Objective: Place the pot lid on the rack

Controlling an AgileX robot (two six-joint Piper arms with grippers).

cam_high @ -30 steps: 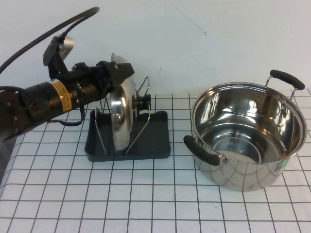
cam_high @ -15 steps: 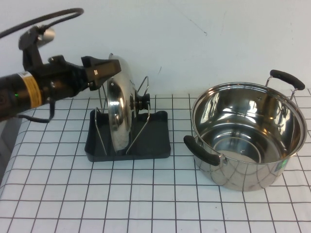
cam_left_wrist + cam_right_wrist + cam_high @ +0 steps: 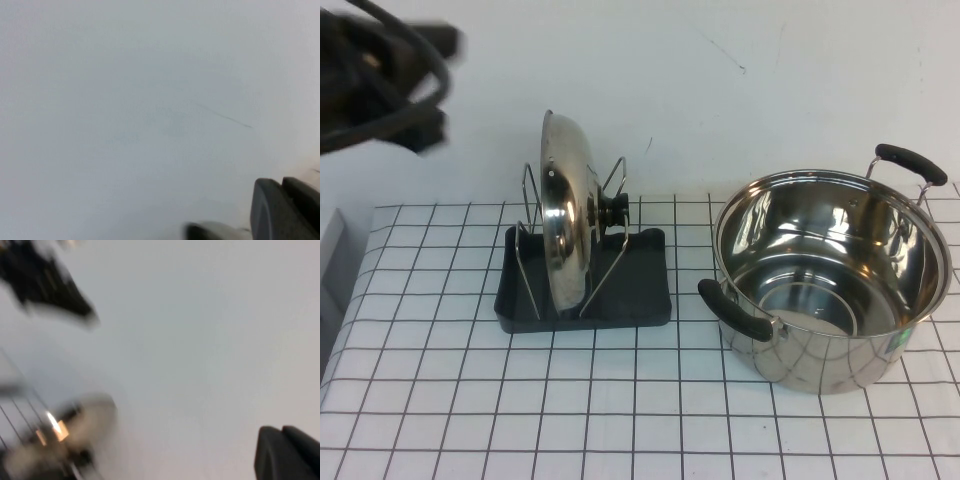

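Now pot lid [image 3: 563,235] upright in rack [image 3: 640,290]; left end effector [image 3: 430,85] well apart.

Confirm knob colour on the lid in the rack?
Black, on the steel lid standing in the rack; clearest in the high view.

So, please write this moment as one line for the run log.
pot lid: upright in rack slot, knob toward pot | left gripper: raised far left, clear of lid | right gripper: not in high view | task: placed
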